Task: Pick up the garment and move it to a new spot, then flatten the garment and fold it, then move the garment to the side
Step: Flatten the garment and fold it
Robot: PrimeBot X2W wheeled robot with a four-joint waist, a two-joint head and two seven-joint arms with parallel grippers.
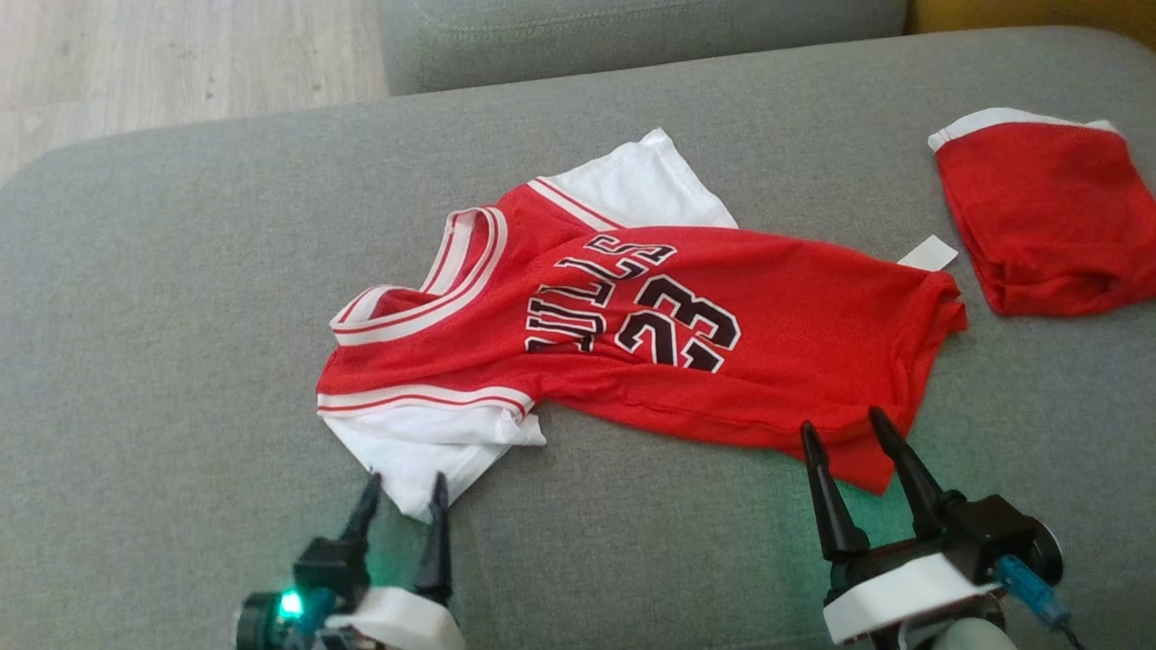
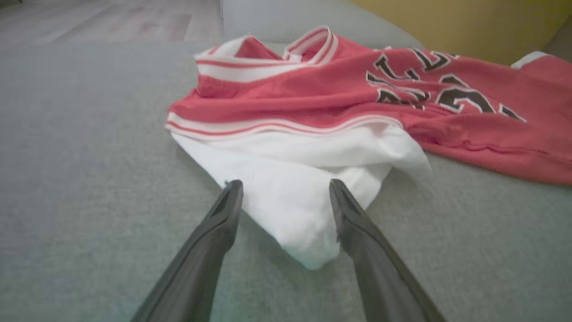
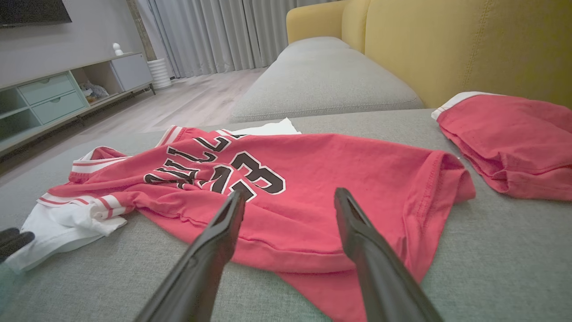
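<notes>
Plainly left gripper (image 1: 406,480), right gripper (image 1: 840,420) gape empty at the garment (image 1: 795,307); right wrist view adds, perhaps, a television (image 3: 35,11).

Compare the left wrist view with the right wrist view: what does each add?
Left wrist: the open left gripper straddling the white sleeve tip, close up. Right wrist: the open right gripper over the red hem, plus a cabinet and curtains. Both: the jersey with its lettering, lying on the grey cushion.
</notes>
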